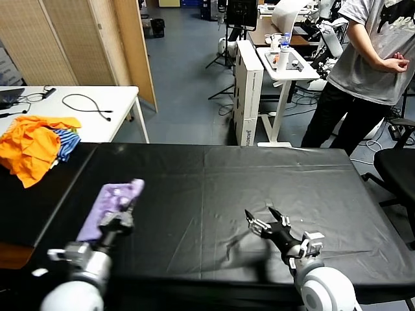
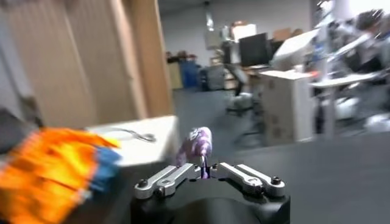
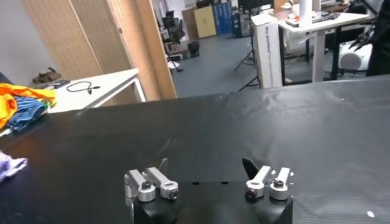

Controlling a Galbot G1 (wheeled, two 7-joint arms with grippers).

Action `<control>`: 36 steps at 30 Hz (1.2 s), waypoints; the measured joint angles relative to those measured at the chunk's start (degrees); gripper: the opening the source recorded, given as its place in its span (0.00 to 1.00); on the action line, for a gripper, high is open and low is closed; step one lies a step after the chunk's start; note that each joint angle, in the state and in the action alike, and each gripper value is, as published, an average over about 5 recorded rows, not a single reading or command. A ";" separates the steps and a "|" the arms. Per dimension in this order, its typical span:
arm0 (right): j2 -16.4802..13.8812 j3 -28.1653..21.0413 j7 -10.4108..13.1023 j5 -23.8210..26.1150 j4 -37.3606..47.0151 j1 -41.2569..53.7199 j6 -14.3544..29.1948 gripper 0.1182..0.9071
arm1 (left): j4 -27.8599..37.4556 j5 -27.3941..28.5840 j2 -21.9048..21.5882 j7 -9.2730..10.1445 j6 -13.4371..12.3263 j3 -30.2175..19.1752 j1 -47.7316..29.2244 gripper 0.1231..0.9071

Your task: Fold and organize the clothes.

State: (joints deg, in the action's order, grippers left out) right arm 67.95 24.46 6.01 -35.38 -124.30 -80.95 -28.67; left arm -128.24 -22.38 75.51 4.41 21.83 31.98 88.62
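The clothes are one pale lavender T-shirt (image 1: 109, 202), folded into a narrow bundle held above the left part of the black table (image 1: 220, 181). My left gripper (image 1: 123, 215) is shut on the bundle. In the left wrist view the lavender cloth (image 2: 196, 145) rises from between the closed fingertips of the left gripper (image 2: 206, 170). Over the table's middle right, my right gripper (image 1: 260, 218) hovers open and holds nothing. Its own view shows the right gripper (image 3: 206, 165) spread wide above bare black cloth, with a corner of the T-shirt (image 3: 8, 165) far off to the side.
A pile of bright orange garments with a blue-striped piece (image 1: 34, 146) lies at the black table's far left corner. A white table (image 1: 110, 110) with a cable stands behind it. A person (image 1: 369, 58) stands at the back right, and a black chair (image 1: 399, 170) is by the table's right end.
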 joint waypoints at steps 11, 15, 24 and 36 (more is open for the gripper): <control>-0.51 -1.59 -0.01 -2.58 -0.48 1.46 -0.74 1.00 | 3.70 4.66 10.92 -0.61 -0.11 -10.34 -0.94 0.06; -0.96 -2.78 0.02 -5.88 -0.68 2.24 -1.79 1.00 | 3.75 6.61 11.64 -1.43 -0.51 -11.11 -0.56 0.15; -2.37 -6.62 2.25 -14.35 0.65 5.33 -4.34 1.00 | 1.45 5.97 10.06 -3.10 -1.91 -10.12 -0.94 0.83; 2.29 -18.22 4.78 -14.55 6.21 7.50 -3.25 1.00 | 0.38 4.55 4.95 -1.56 -3.05 -1.56 -1.09 1.00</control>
State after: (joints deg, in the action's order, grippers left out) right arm 70.23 6.24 10.79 -49.92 -118.09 -73.45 -31.92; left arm -127.86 -17.83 80.46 2.86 18.78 30.42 87.53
